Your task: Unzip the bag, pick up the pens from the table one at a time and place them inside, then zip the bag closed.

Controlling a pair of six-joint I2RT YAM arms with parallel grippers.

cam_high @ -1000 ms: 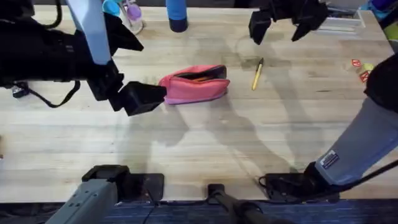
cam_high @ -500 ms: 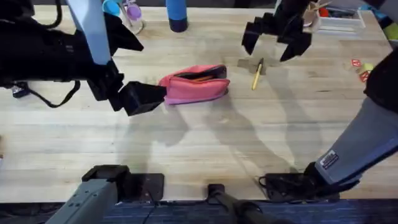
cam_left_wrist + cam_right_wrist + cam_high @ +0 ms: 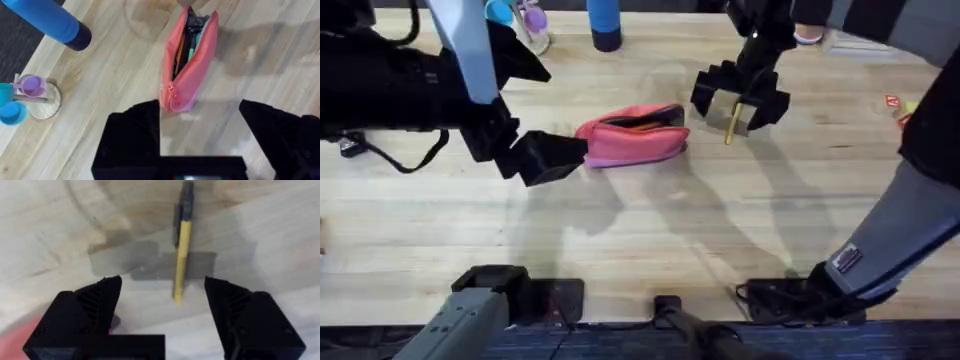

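Overhead view: the bag (image 3: 632, 134) lies on its side on the table (image 3: 620, 240), a little above and left of frame centre, zipper (image 3: 642, 123) open along its upper edge. Left wrist view shows dark and orange contents (image 3: 186, 42) through the gap.

Left gripper (image 3: 552, 156) is held high above the table, off the bag's left end, fingers spread wide. In the left wrist view the two black fingers (image 3: 134, 131) are well short of the bag's near end, not touching it. It holds nothing.

The pen (image 3: 733, 119), yellow with a dark tip, lies on the table just right of the bag, upper centre-right of the overhead frame, and apart from it.

Right gripper (image 3: 740, 97) hangs directly over the pen, jaws wide open and empty. Right wrist view: pen (image 3: 181, 242) lies between the two fingers (image 3: 95, 305), neither one touching it.

Blue cylinder (image 3: 604, 24) and a small cup (image 3: 533, 28) stand at the top edge of the overhead frame, well apart from the bag.
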